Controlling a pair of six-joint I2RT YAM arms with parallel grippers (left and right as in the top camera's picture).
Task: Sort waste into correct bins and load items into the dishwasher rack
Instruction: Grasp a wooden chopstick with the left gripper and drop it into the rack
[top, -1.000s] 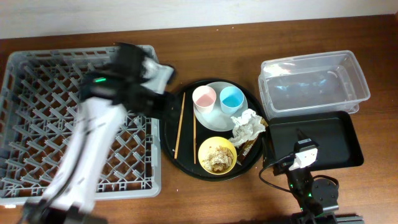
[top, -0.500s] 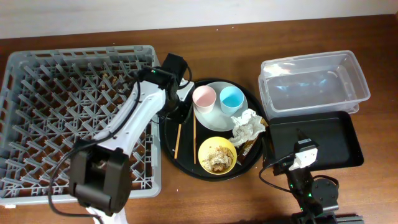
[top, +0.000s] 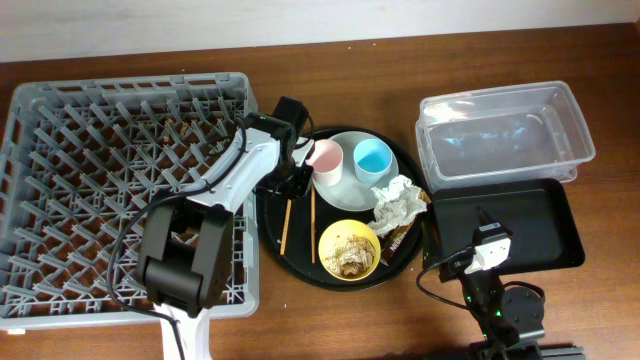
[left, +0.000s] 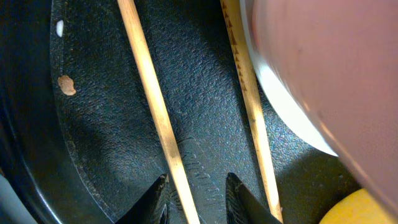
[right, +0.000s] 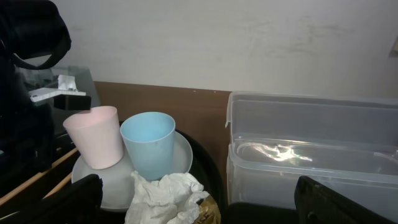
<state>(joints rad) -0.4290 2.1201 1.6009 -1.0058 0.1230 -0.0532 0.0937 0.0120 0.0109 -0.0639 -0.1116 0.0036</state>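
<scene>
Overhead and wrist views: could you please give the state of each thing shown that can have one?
left gripper, open, fingers astride one chopstick.
right gripper, open, empty.
pink cup, upright on plate.
blue cup, upright on plate.
yellow bowl, upright, holding food scraps.
napkin, crumpled.
clear tub, lidless, empty.
black rectangular tray, empty.
dishwasher rack, nothing loaded.

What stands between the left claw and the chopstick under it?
Nothing visible. The open left claw straddles the left chopstick on the round black tray; the second chopstick and plate lie off to one side.
</scene>
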